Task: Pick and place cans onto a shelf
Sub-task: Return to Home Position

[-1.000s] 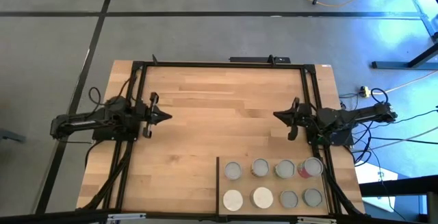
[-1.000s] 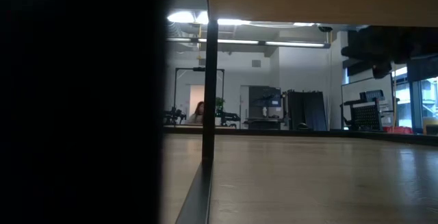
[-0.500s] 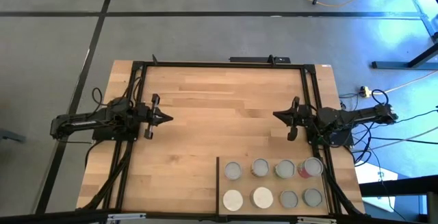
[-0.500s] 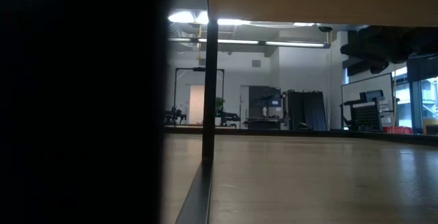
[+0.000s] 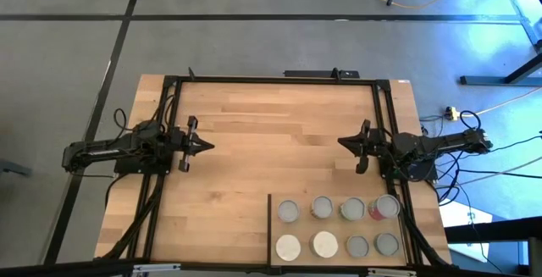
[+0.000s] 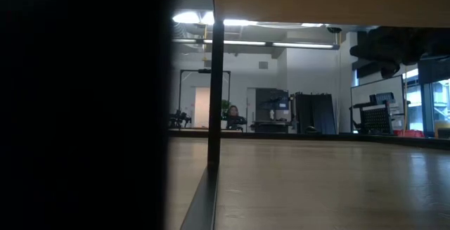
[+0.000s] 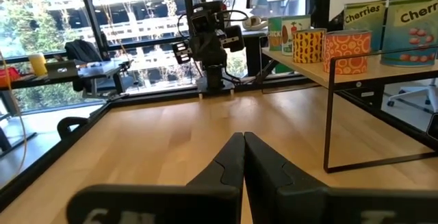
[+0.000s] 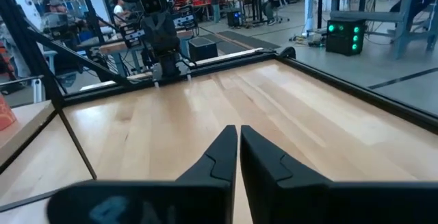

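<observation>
Silver-grey cans (two whitish, one red-pink labelled); light-wood shelf, black-edged.

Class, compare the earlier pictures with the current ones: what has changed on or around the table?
A person far behind the table has shifted, now further right in the low view, and the left arm has sunk slightly. The left gripper and right gripper stay shut; all eight cans remain on the shelf.

Low view: dark mass blocks left third | far person too small to make out | left wrist view: end can cropped.
</observation>
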Robot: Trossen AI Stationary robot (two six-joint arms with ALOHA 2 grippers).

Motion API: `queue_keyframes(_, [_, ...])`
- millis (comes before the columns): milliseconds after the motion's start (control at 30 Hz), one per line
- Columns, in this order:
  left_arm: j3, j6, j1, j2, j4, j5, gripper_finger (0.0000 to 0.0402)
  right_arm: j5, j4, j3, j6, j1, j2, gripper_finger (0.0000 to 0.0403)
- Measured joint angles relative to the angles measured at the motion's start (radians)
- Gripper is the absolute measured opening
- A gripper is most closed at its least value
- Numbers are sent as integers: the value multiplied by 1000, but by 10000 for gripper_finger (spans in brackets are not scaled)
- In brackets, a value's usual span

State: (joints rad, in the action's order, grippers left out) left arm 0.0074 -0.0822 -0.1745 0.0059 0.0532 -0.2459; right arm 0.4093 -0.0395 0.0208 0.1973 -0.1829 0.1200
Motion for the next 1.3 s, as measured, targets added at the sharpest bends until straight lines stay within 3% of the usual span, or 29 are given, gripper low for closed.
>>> queue_keyframes(1300, [0, -16, 0, 0, 0, 1, 0, -2, 0, 1, 4, 0, 0, 25])
